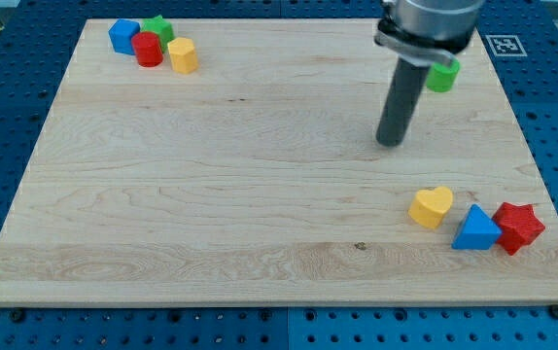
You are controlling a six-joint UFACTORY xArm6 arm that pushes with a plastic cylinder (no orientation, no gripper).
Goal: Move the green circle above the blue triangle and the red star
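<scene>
the green circle (443,75) sits near the view's top right of the wooden board (211,194), partly hidden behind the arm's grey housing (430,21). my tip (391,142) rests on the board just below and to the view's left of it, apart from it; the rod is bare, with no hand or jaws to open or close, and it grips nothing. the blue triangle (475,229) and the red star (518,227) lie well below the green circle, near the view's bottom right, touching each other, the star on the right. a yellow heart (432,206) lies just left of the triangle, close but apart.

in the view's top left corner four blocks huddle together: a blue block (122,35), a red cylinder (147,49), a green star (159,28) and a yellow block (183,55).

counted: eight blocks in all, two green, two blue, two red, two yellow. one rod, one board, on a blue perforated table (551,117).
</scene>
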